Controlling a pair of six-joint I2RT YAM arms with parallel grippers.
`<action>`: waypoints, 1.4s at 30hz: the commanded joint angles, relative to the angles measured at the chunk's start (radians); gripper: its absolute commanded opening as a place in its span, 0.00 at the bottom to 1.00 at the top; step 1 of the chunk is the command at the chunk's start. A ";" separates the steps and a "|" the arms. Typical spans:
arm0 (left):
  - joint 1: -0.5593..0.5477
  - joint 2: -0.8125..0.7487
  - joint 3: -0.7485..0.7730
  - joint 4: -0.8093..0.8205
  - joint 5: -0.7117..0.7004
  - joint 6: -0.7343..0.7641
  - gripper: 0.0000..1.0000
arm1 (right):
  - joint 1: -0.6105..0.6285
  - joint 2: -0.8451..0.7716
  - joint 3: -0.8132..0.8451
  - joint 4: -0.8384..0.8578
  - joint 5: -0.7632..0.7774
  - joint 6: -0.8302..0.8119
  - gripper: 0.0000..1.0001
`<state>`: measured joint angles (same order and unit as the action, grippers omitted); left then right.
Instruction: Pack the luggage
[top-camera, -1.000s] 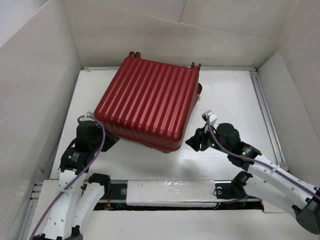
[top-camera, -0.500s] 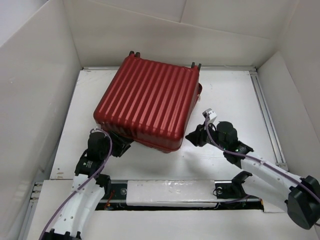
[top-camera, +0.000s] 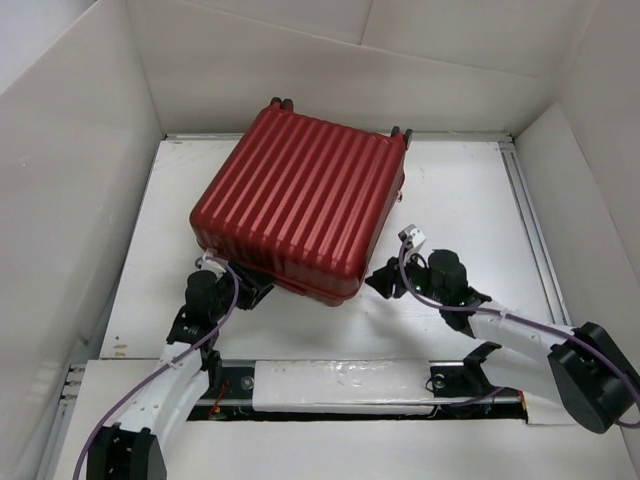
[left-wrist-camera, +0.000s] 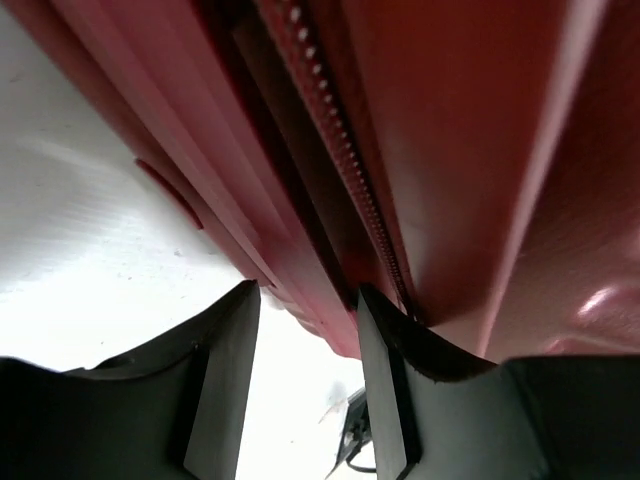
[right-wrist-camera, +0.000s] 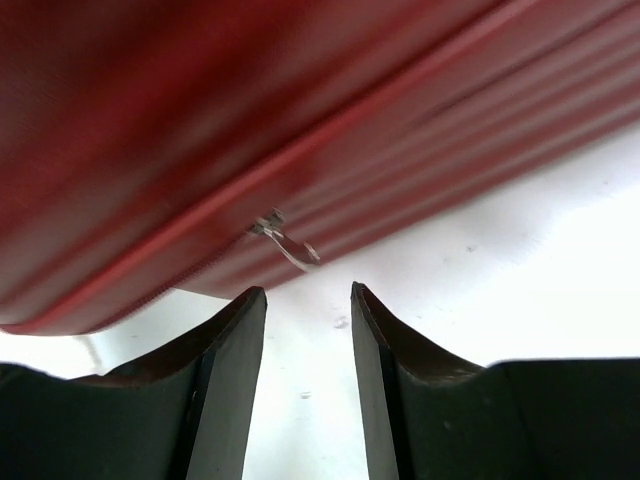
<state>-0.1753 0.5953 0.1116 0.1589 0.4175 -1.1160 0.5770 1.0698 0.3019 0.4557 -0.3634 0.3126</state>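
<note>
Right wrist: zipping step, likely; right end effector (right-wrist-camera: 306, 290) and left end effector (left-wrist-camera: 307, 290) apart; next, pinch suitcase's (right-wrist-camera: 300, 100) zipper pull (right-wrist-camera: 287, 243).

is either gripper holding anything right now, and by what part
Nothing is held. The left gripper stands open at the near edge of the luggage; the right gripper is open just short of its zipper pull.

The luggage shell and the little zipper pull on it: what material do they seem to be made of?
The luggage looks like hard moulded plastic, dark red with a slight gloss: stiff parallel ribs and soft highlights on the surface. The zipper pull looks like thin metal, silvery and shiny, though it is small and somewhat blurred, so this is uncertain.
</note>
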 joint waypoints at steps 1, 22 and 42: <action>-0.009 0.008 -0.053 0.163 0.087 0.033 0.39 | 0.004 0.028 -0.046 0.199 0.041 -0.037 0.46; -0.009 -0.032 -0.205 0.335 0.046 0.035 0.39 | 0.101 0.103 -0.050 0.372 0.188 -0.165 0.51; -0.009 0.055 -0.182 0.421 0.138 0.148 0.23 | 0.152 0.133 -0.081 0.564 0.196 -0.175 0.09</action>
<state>-0.1810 0.6689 0.0261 0.4461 0.4725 -1.0485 0.7017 1.2213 0.2119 0.9066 -0.1917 0.1459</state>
